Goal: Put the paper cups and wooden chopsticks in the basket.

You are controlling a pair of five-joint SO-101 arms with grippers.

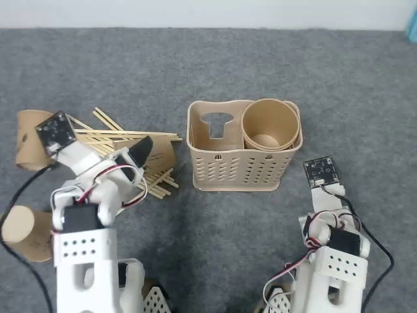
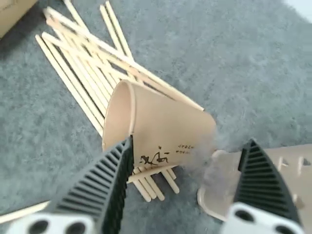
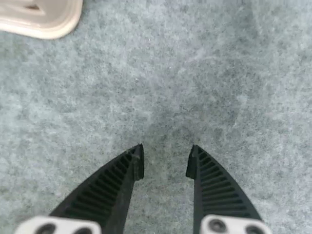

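A paper cup lies on its side on a loose pile of wooden chopsticks, just left of the beige basket. My left gripper hangs open over this cup, one finger at its rim and the other past its base. In the high view the same cup shows beside the left gripper. Nested paper cups stand in the basket's right compartment. My right gripper is open over bare carpet near the basket's corner, with nothing between its fingers.
Two more paper cups lie on the carpet: one at the far left behind the chopsticks, one by the left arm's base. The basket's left compartment holds nothing. Grey carpet surrounds the basket.
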